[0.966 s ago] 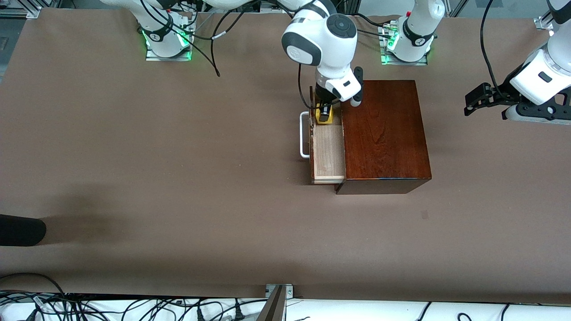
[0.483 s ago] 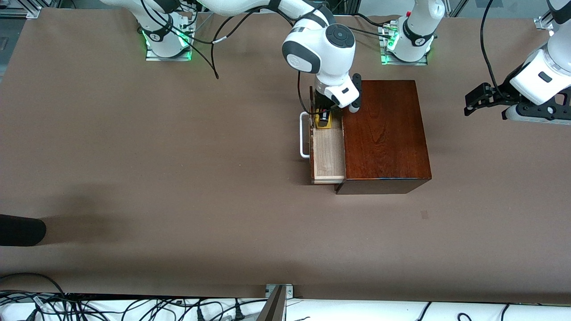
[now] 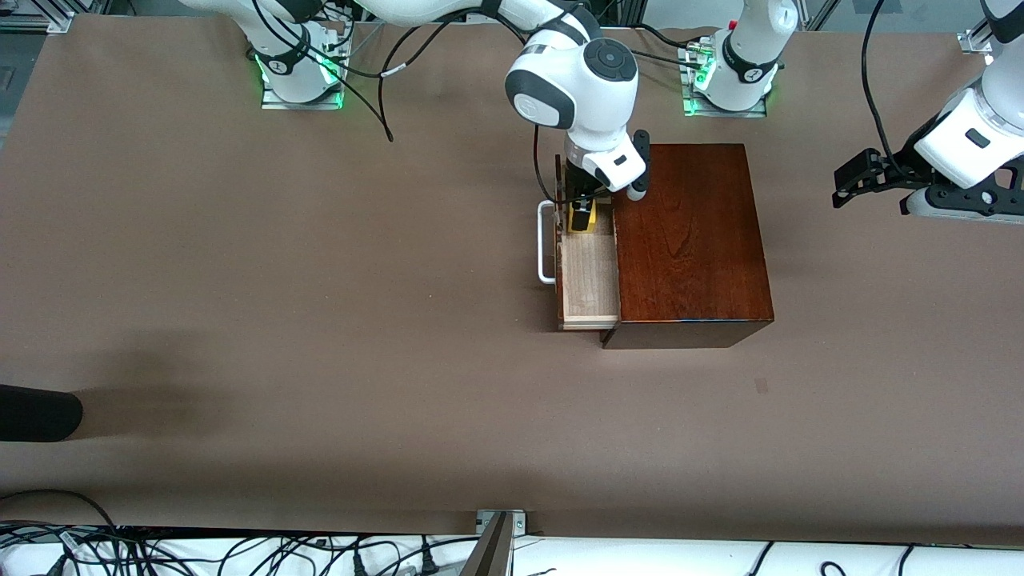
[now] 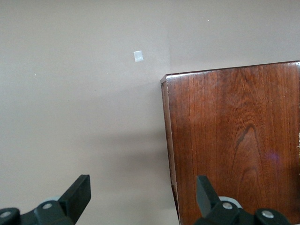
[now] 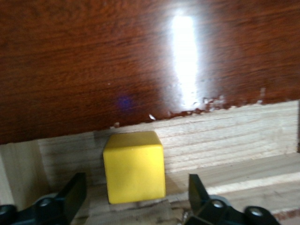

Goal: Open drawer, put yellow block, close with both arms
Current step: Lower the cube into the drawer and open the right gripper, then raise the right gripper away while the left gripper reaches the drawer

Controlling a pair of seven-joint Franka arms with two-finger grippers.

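Observation:
The drawer [image 3: 590, 276] of the dark reddish-brown box [image 3: 688, 240] stands open, its white handle [image 3: 546, 244] toward the right arm's end of the table. The yellow block [image 3: 582, 222] rests on the drawer's floor at the end farthest from the front camera. My right gripper [image 3: 582, 210] is low over it. In the right wrist view its open fingers [image 5: 75, 187] stand on either side of the block [image 5: 134, 166] with gaps. My left gripper [image 3: 850, 182] waits open and empty in the air, off the box toward the left arm's end; its view shows the box top [image 4: 234, 140].
A black rounded object [image 3: 36, 412] lies at the table's edge at the right arm's end, near the front camera. A small pale mark [image 3: 761, 386] is on the brown table cover [image 3: 320, 280], nearer the front camera than the box. Cables run along the front edge.
My right gripper has opened wider and let go of the yellow block in the drawer. The block now rests on the drawer floor, and the fingers stand apart from it. The left arm has not moved.

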